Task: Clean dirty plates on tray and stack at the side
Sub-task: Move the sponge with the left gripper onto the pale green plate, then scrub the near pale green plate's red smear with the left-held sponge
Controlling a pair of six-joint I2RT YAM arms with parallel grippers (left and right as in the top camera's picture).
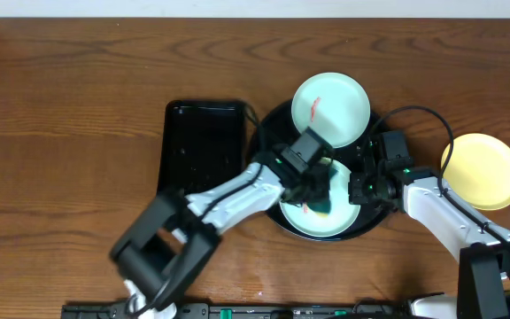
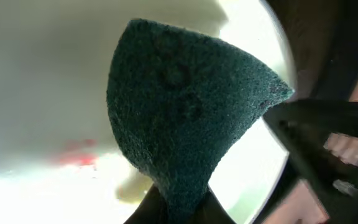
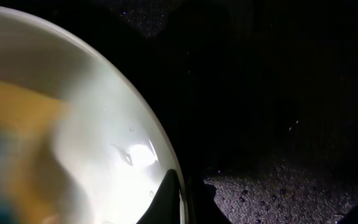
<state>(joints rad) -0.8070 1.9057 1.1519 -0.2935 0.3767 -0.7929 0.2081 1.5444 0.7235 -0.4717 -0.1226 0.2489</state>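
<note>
Three small glossy round plates: pale mint plate (image 1: 330, 109) with red smear (image 1: 315, 106) overlapping far rim of large round black tray (image 1: 375, 215); second mint plate (image 1: 326, 229) inside tray, near side; pale yellow plate (image 1: 482, 171) on wooden table (image 1: 69, 106) right of tray, well apart. Left gripper (image 1: 315, 190) clenched on dark green scouring sponge (image 2: 185, 118), sponge down on second mint plate beside red-orange smear (image 2: 79, 152). Right gripper (image 1: 361, 188) at that plate's right rim, inside tray; closed. Rectangular black tray (image 1: 204, 146) just left of round tray.
</note>
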